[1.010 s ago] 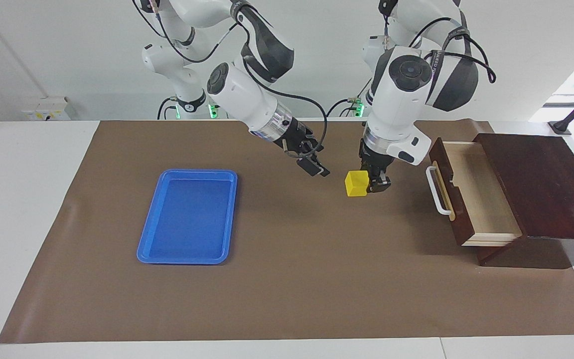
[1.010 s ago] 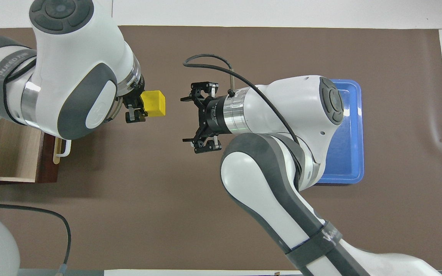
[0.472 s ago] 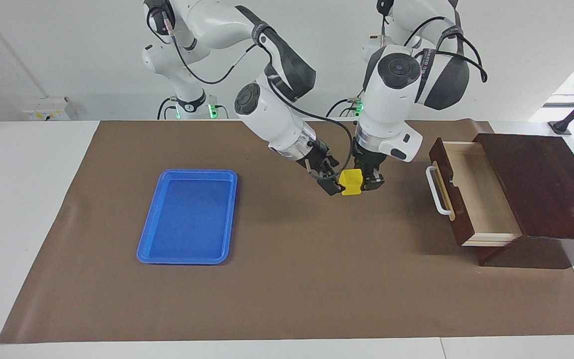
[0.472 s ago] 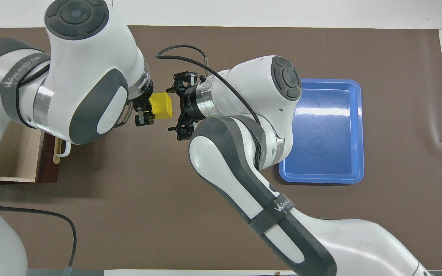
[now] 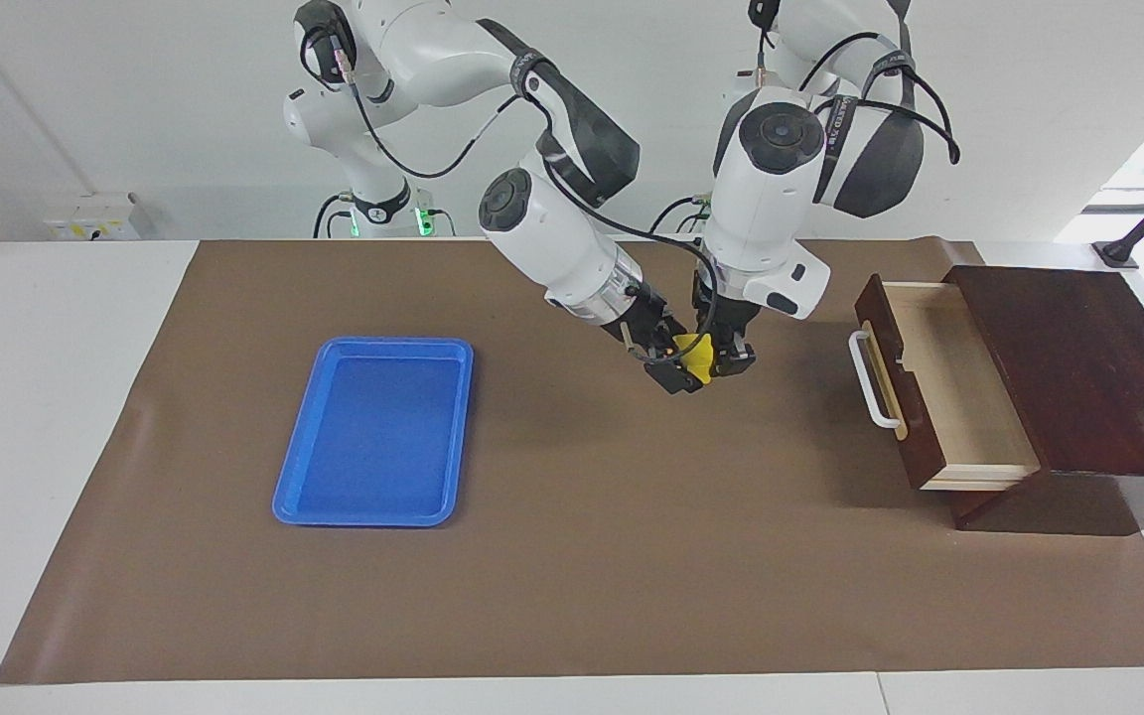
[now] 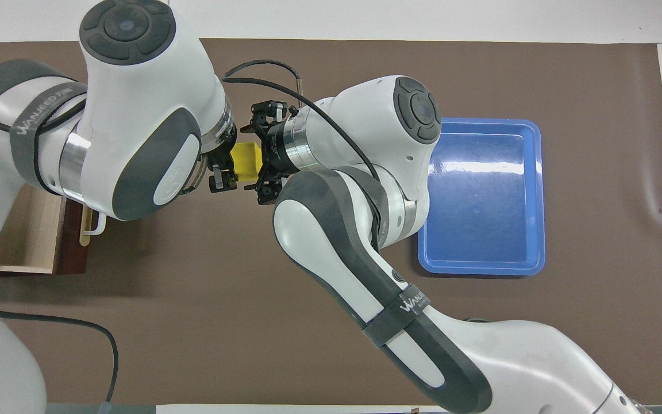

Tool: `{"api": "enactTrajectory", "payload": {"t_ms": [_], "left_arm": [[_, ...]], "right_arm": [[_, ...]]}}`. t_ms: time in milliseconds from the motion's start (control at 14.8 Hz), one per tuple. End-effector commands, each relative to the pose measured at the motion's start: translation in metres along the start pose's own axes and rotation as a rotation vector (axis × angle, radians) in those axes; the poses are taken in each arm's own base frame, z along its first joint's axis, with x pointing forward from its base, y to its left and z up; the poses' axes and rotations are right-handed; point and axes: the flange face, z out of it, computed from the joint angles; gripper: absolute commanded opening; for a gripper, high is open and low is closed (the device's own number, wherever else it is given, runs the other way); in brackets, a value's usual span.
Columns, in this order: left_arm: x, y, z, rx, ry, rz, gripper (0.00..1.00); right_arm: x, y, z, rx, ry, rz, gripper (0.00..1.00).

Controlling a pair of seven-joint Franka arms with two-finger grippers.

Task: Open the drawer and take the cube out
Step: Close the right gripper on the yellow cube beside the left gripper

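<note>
**Drawer open, cube held in the air**

The drawer (image 5: 939, 387) belongs to a dark brown wooden box at the left arm's end of the bench. It is pulled well out, showing a pale wood interior with nothing visible in it. Its dark front carries a white bar handle (image 5: 870, 380) on a tan strip.

The cube (image 5: 698, 356) is small, bright yellow and plain-faced. It is up off the bench, over the brown mat, well apart from the drawer front, toward the right arm's end from it. Only part of it shows, hemmed in on two sides.
</note>
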Motion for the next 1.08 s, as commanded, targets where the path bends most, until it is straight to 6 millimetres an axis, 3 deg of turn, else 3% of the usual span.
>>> {"api": "enactTrajectory", "payload": {"t_ms": [0,67,135,202,337,404,1010], "left_arm": [[0.000,-0.003,0.002,0.019,0.010,-0.017,0.00],[0.001,-0.002,0.002,0.017,0.007,-0.019,0.00],[0.001,-0.002,0.002,0.017,0.007,-0.019,0.00],[0.001,-0.002,0.002,0.017,0.007,-0.019,0.00],[0.001,-0.002,0.002,0.017,0.007,-0.019,0.00],[0.001,-0.002,0.002,0.017,0.007,-0.019,0.00],[0.000,-0.002,0.002,0.009,0.002,-0.013,0.00]], "right_arm": [[-0.001,-0.005,0.000,0.002,0.012,0.006,1.00],[0.001,-0.006,-0.001,0.004,0.013,0.010,1.00],[0.000,-0.006,-0.001,0.009,0.011,0.010,0.93],[0.001,-0.004,0.002,0.005,0.013,0.012,0.72],[0.004,-0.003,0.006,0.024,0.016,0.018,0.05],[0.004,-0.004,0.006,0.026,0.013,0.022,0.00],[0.006,-0.011,-0.005,0.038,0.011,0.017,0.00]]}}
